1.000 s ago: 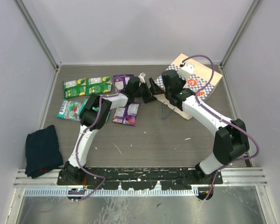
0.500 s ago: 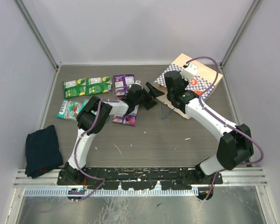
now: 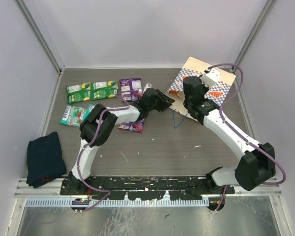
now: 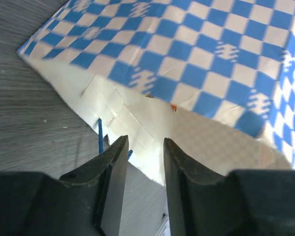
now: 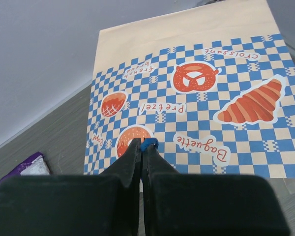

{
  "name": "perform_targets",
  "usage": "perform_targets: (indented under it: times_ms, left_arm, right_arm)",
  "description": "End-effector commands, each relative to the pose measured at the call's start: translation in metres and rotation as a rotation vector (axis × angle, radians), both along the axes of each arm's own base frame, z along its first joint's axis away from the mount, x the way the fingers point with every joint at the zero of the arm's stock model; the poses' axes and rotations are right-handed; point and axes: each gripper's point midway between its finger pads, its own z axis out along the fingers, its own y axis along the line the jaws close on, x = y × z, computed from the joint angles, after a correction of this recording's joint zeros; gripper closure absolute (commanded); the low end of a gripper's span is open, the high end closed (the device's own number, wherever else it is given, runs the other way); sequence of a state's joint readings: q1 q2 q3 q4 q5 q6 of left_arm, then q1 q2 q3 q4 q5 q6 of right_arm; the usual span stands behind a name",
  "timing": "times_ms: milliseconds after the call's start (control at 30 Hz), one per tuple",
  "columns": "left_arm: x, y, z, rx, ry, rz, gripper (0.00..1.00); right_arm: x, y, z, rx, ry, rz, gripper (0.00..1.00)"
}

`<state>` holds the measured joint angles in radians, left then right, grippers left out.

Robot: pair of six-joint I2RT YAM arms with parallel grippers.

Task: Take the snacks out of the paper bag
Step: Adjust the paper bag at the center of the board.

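The paper bag lies on its side at the back right, blue-and-white checkered, its mouth toward the left. My right gripper sits over it, shut on a blue cord handle above the printed side. At the mouth hovers my left gripper, jaws a finger-width apart, nothing between them; the cream inner lip is just ahead. Several snacks lie on the table to the left: green packets, a purple one, a teal one, and another purple one under the left arm.
A dark blue cloth lies at the near left. The other blue cord trails on the table in front of the bag. Grey walls close in the left, back and right sides.
The left gripper has barely moved at the bag's mouth and its jaws have narrowed. The right gripper has drawn the handle right, and the bag has shifted with it.
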<state>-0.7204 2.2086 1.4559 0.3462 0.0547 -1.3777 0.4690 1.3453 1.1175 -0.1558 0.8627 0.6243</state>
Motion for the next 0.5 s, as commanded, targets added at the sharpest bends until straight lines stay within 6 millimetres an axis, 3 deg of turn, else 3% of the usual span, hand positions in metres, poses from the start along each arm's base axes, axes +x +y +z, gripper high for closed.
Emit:
perform_targets:
  times_ms: [0, 100, 333, 467]
  left_arm:
    - [0.0, -0.013, 0.071, -0.06, -0.121, 0.005, 0.66]
    - [-0.004, -0.022, 0.074, -0.058, -0.113, 0.007, 0.62]
    - [-0.002, -0.045, 0.048, -0.044, -0.044, 0.031, 0.63]
    - [0.01, -0.035, 0.035, 0.04, -0.046, 0.052, 0.64]
  right_arm:
    - [-0.001, -0.021, 0.017, 0.005, -0.054, -0.048, 1.0]
    - [0.002, -0.023, 0.015, 0.002, -0.047, -0.041, 1.0]
    - [0.008, -0.021, 0.011, -0.041, -0.022, -0.029, 1.0]
    - [0.006, -0.021, 0.015, -0.097, -0.029, -0.02, 1.0]
